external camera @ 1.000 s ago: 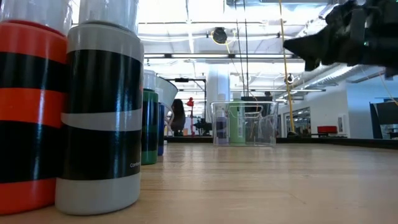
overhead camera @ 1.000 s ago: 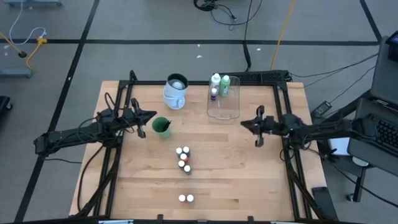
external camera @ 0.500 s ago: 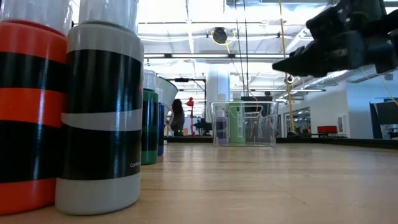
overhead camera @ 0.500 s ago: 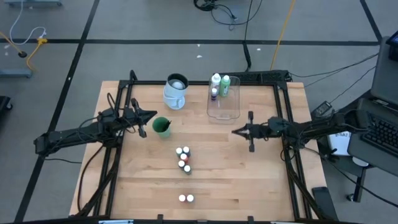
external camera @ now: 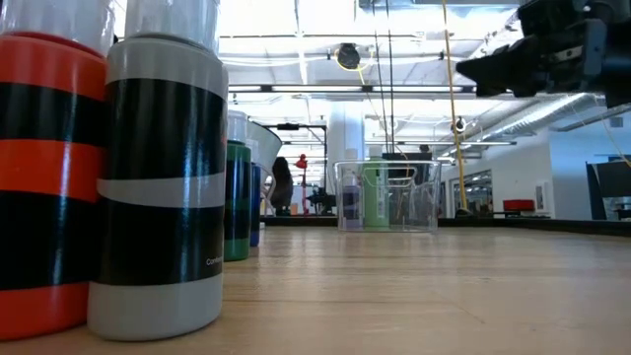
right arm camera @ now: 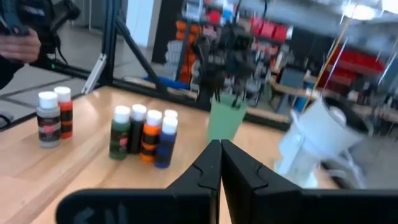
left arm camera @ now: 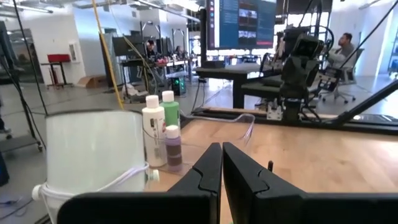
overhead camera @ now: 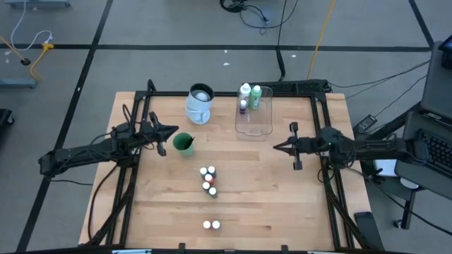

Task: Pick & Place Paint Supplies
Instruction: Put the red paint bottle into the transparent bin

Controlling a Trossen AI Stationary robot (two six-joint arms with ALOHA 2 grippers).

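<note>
Several tiny white-capped paint bottles stand in a cluster mid-table, and two more stand near the front edge. The cluster and the pair also show in the right wrist view. A white bottle, a green bottle and a small purple one stand at the far end of the clear tray. A green cup holds brushes. My left gripper is shut and empty beside the cup. My right gripper is shut and empty in the air right of the tray.
A white pitcher stands at the far side, left of the tray. A dark metal frame runs along the table's edges. Bare wood lies between the bottle cluster and my right gripper. People and desks show in the room beyond the table.
My right gripper has swung toward the table's left and a little nearer, then drawn back toward the right edge, ending close to where it began. My left arm and all the supplies have stayed where they were.
</note>
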